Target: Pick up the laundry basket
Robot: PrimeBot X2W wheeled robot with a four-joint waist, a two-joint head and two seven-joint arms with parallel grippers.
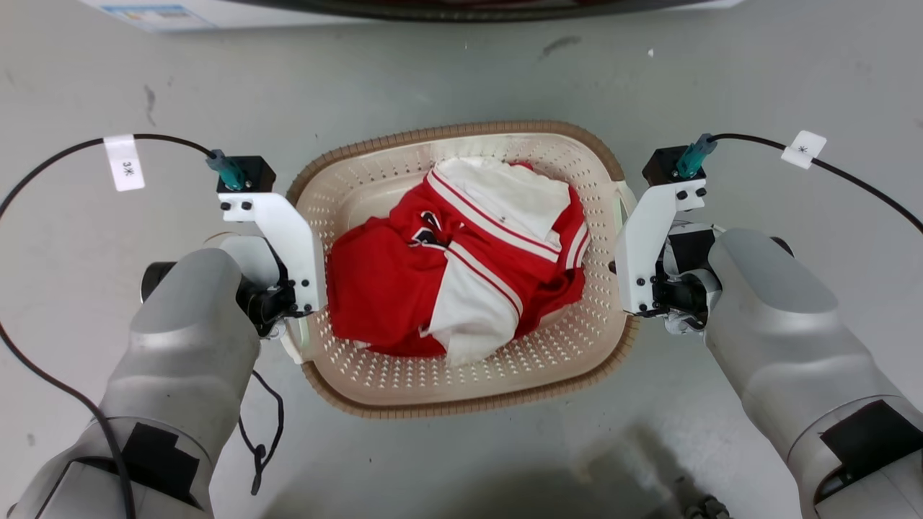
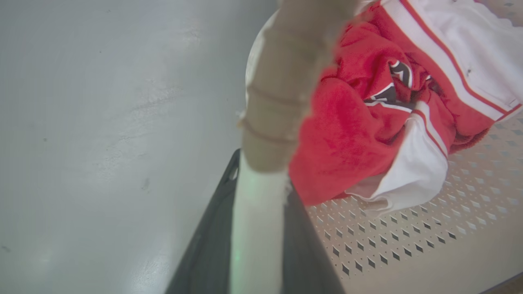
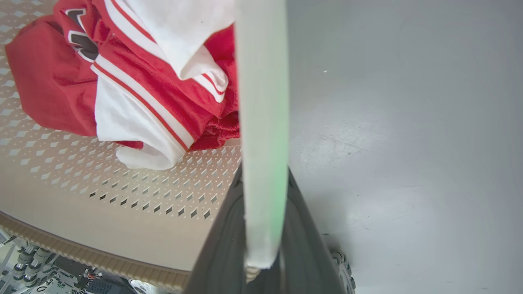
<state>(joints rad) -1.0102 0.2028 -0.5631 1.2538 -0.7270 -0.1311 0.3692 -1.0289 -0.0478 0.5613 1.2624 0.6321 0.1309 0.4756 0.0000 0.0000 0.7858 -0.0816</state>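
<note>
Dark fingers of the left gripper are seen closest in the left wrist view, pressed tight against the white left handle of the laundry basket, with no gap between fingers and handle. In the right wrist view the right gripper is likewise clamped on the white right handle.

The cream perforated basket is held between the two sets of fingers. Its long axis runs straight from one gripper to the other, and each arm is equally near its own end. A crumpled red and white garment is heaped inboard of both sets of fingers.

A level, even raise by both arms is judged to be what the lift calls for, since a lag on one side would tip the load.

In the head view the whole basket and the grey floor are laid out, but the fingers are hidden under white brackets. The grip itself is shown by the wrist views. Whether the basket has left the floor cannot be told.
</note>
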